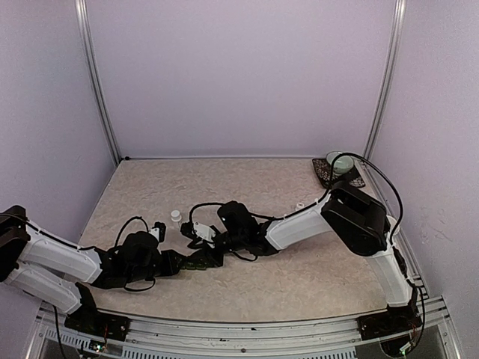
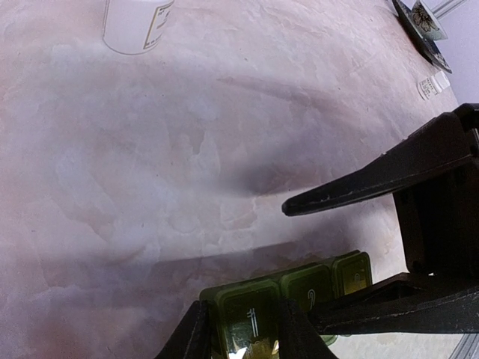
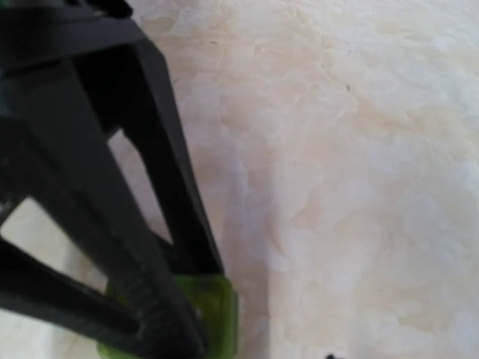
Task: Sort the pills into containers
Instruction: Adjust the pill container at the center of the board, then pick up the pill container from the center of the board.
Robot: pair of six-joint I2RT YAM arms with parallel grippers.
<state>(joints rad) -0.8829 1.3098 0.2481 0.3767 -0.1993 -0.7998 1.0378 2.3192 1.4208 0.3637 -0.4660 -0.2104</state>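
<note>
The dark green plastic three-compartment strip (image 2: pixel 299 288) lies on the desk (image 2: pixel 150 187) between the left hand's (image 2: pixel 243 329) fingers, whether pinched I cannot tell, its long axis running out under the wide-apart right hand (image 2: pixel 298 263).

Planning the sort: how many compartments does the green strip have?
3, in a row on the strip: one in the left hand, one central, one at the far end.

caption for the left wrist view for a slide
The left tool grips the green pill strip on the marbled table, open right tool at its other end; white bottle behind.
</note>
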